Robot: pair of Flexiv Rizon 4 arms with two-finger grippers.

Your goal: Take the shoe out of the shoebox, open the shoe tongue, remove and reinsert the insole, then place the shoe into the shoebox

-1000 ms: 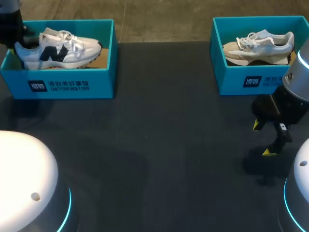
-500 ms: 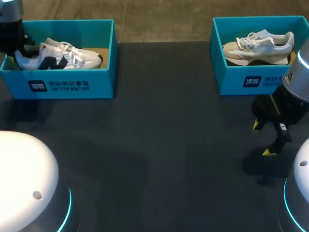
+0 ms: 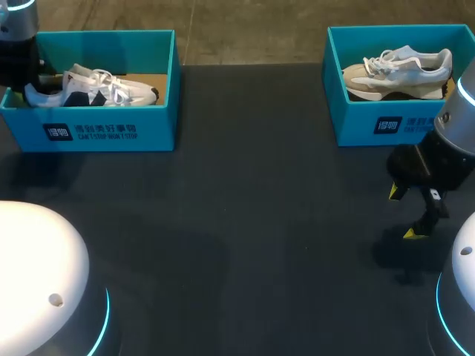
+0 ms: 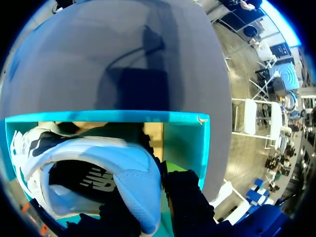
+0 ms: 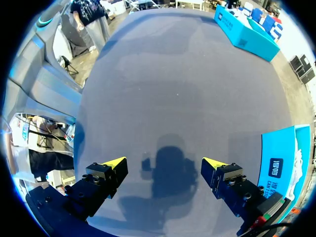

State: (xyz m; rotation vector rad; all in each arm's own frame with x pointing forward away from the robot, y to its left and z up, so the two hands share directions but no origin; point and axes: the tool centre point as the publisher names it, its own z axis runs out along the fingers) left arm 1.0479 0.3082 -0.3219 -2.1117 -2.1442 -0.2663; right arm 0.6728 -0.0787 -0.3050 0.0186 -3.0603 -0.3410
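**Head view.** The table [image 3: 245,222] was dark, and the ground between the two boxes and the near edge lay open. The left shoebox [image 3: 111,130], teal, stood at the far left corner. The right shoebox [image 3: 386,126], also teal, stood at the far right. They were well apart.

The white shoe [image 3: 111,89] lay inside the left shoebox, low behind the near wall. Its long axis ran left to right along the box, heel to the left and toe to the right. It had white laces and navy side markings. The left gripper [image 3: 30,83] was at the heel, over the box's left end. A beige shoe [image 3: 397,73] sat in the right shoebox with its toe to the left. The right gripper [image 3: 404,213] hung over bare table near the right edge, fingers spread wide and holding nothing.

**Left wrist view.** The left gripper [image 4: 153,207] was clamped on the heel collar of the white shoe [image 4: 98,163], with a dark finger [image 4: 190,207] against either side. The yellow tips were hidden. The collar lining was pale blue, and the toe pointed away from the gripper. The teal wall [image 4: 182,143] of the box stood just beside the shoe, with open table [image 4: 123,59] beyond it.

**Right wrist view.** The right gripper [image 5: 163,170] was wide open, both yellow tips [image 5: 114,162] clear of the bare table [image 5: 173,89]. The right shoebox [image 5: 279,163] stood beside it.
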